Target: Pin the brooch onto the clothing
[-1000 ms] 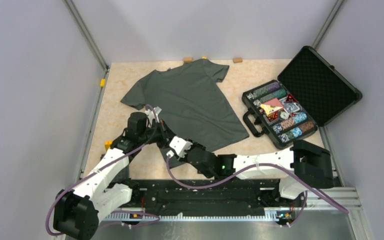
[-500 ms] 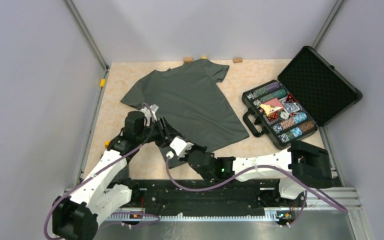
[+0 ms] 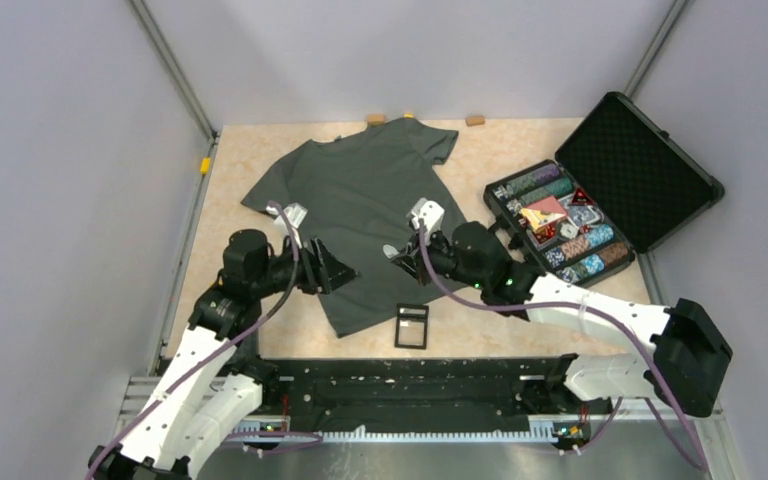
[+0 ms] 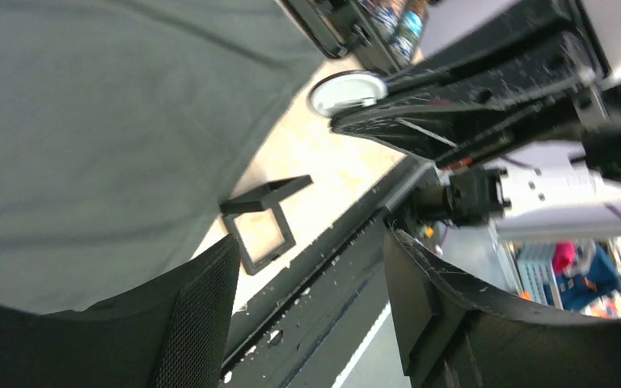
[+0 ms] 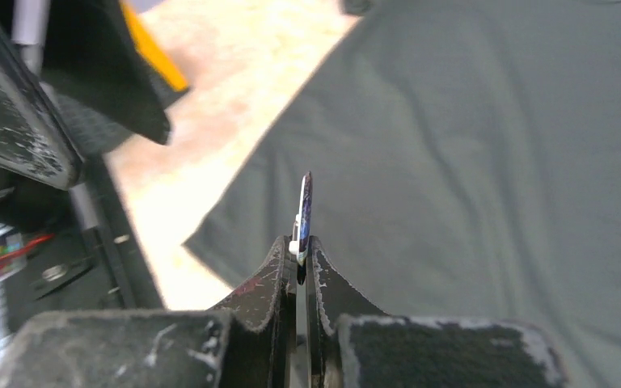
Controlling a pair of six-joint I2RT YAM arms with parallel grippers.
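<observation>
The beige table [image 3: 250, 150] was walled on the left, the far side and the right, with bare surface showing to the left of the shirt and along its near edge. The shirt [image 3: 360, 190], dark grey-green and short-sleeved, lay flat and spread out slantwise across the middle. One sleeve reached the far edge and the hem lay towards the arms.

An open black case [image 3: 635, 165] sat at the right edge, its handle close to the shirt's near right corner. Its foam-lined lid was thrown back and rows of chips [image 3: 550, 215] lay in the tray.

The left gripper [image 4: 307, 242] hung well above the shirt's near left edge with its fingers spread wide and nothing between them. The right gripper [image 5: 301, 246] reached in from the right over the near half of the shirt, its fingers pressed together on the brooch. The two grippers faced each other with a strip of cloth between them.

A small black square frame [image 3: 412, 326] lay on the bare table just beside the hem.

The brooch [image 5: 305, 212] was a thin round disc, silvery on the face seen from the left wrist and blue along the rim. It stood edge-up out of the right fingertips with grey cloth behind it. It did not touch the shirt.
</observation>
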